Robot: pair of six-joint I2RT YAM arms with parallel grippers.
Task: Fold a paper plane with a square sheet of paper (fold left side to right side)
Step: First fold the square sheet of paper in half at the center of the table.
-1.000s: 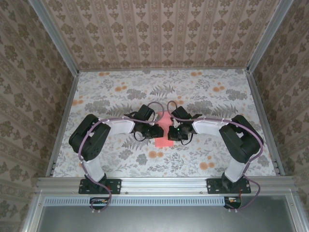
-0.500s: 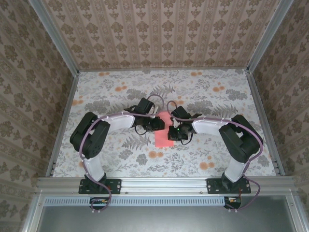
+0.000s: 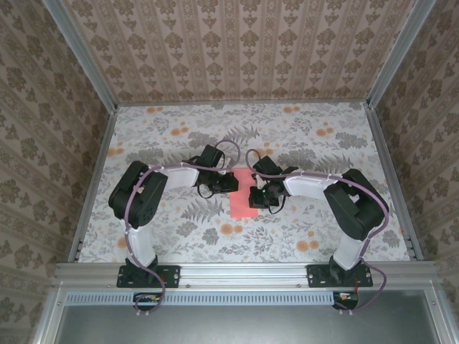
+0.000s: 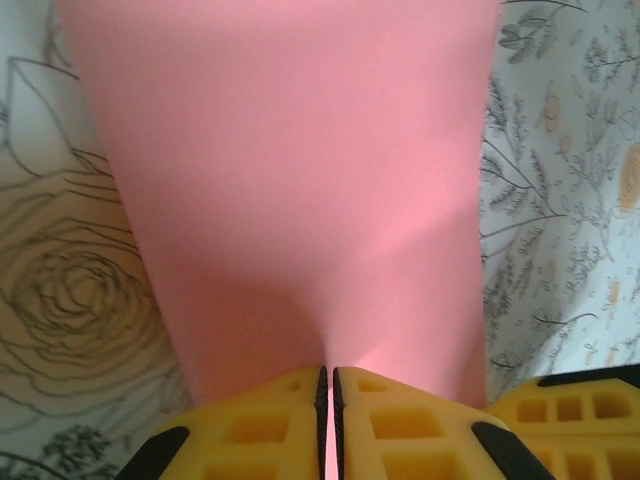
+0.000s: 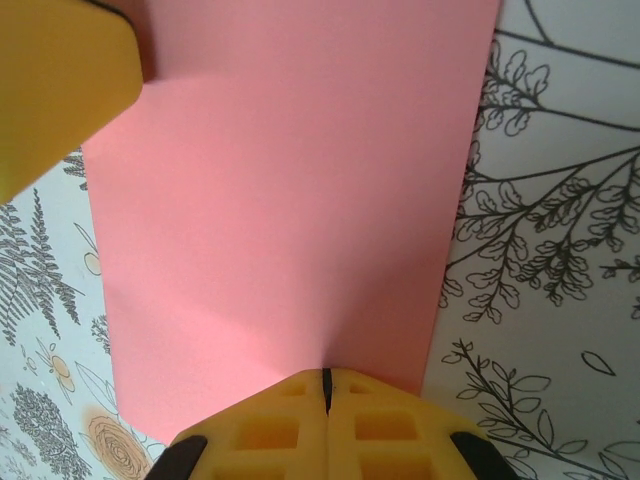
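Pink paper (image 3: 242, 204), a narrow strip, lies mid-table on the floral cloth (image 3: 172, 136), btwn your two arms. Your left gripper (image 4: 328, 378) is at the strip's far-left part, fingers pressed together and sliding over the paper to press the fold. Your right gripper (image 5: 325, 380) is at the right edge, approx. mid-length, fingers likewise closed tight on the paper.

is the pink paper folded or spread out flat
Folded: the pink paper lies as a narrow strip, taller than wide, not a square. The layers themselves cannot be told apart.
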